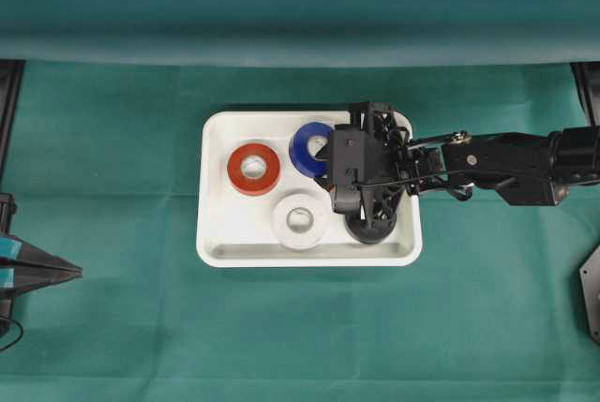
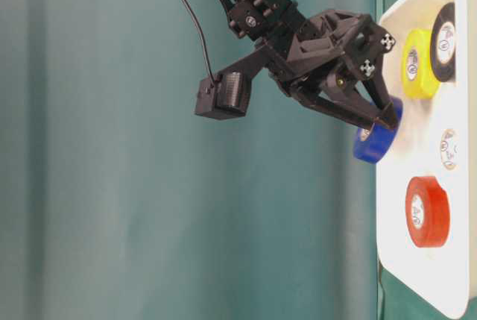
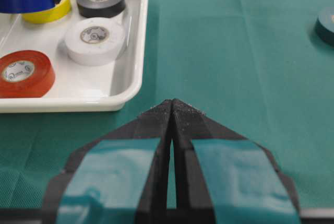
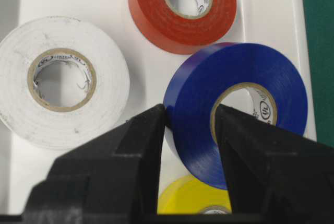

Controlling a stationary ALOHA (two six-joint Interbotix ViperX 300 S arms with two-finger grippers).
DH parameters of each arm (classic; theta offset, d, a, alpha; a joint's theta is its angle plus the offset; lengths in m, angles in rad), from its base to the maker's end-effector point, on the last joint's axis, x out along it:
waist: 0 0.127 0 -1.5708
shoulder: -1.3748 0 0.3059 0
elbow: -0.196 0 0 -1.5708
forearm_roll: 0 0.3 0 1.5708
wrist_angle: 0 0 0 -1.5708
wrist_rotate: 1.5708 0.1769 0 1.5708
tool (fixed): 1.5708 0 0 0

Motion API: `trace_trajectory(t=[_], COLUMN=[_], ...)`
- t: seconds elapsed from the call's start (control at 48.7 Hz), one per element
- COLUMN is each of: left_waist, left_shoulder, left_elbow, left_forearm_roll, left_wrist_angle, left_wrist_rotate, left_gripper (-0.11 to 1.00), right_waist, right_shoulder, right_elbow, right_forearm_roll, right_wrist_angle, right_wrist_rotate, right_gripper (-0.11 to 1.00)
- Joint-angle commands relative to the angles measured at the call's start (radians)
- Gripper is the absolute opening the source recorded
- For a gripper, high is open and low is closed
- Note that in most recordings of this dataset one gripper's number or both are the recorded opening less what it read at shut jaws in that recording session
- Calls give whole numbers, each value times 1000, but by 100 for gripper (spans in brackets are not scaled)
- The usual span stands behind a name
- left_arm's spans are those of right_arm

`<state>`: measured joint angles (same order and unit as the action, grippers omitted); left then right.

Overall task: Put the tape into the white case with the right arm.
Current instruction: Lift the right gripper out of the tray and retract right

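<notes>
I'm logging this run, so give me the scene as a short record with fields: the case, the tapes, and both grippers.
case: white case on the green cloth
tapes in case: red tape, white tape, black tape, yellow tape
blue tape: blue tape pinched by its wall, one finger outside, one in the core; over the gap between the red and yellow tapes, not yet lying flat in the case
right gripper: right gripper above the case, shut on the blue tape
left gripper: left gripper shut, empty, off to the side of the case

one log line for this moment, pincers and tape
right pincer: shut on blue tape above white case | left pincer: shut, idle above cloth
</notes>
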<state>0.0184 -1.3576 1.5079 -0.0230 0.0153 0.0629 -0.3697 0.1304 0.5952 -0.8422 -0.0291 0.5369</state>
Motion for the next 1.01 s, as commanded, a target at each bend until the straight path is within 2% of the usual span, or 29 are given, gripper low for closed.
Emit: trace_trajectory(t=[0.0,0.062,0.185,0.226,0.308,0.534,0.985], left_waist=[3,3,3,3,3,3,3], left_shoulder=[8,8,8,8,8,8,8], left_elbow=[-11,-11,-11,-11,-11,-11,-9], left_forearm_roll=[-2,-2,0,0,-2,0,-2], left_wrist_angle=[-5,-5,-5,-5,-5,-5,-5], left_wrist_rotate=[0,0,0,0,0,0,0], left_gripper=[0,0,0,0,0,0,0], right_waist=[-2,-2,-2,-2,-2,-2,-3], right_shoulder=[-14,-15,-18,-23,-34,-101,-379], right_elbow=[-23,-23,-18,-14,-6,67,357], right_forearm_roll=[-3,-3,-2,-3,-2,-2,3], right_wrist_angle=[-6,-2,-8,-8,-6,-3,-6], right_wrist_rotate=[2,5,5,5,6,11,14], right_gripper=[7,20,57,66,63,63,63])
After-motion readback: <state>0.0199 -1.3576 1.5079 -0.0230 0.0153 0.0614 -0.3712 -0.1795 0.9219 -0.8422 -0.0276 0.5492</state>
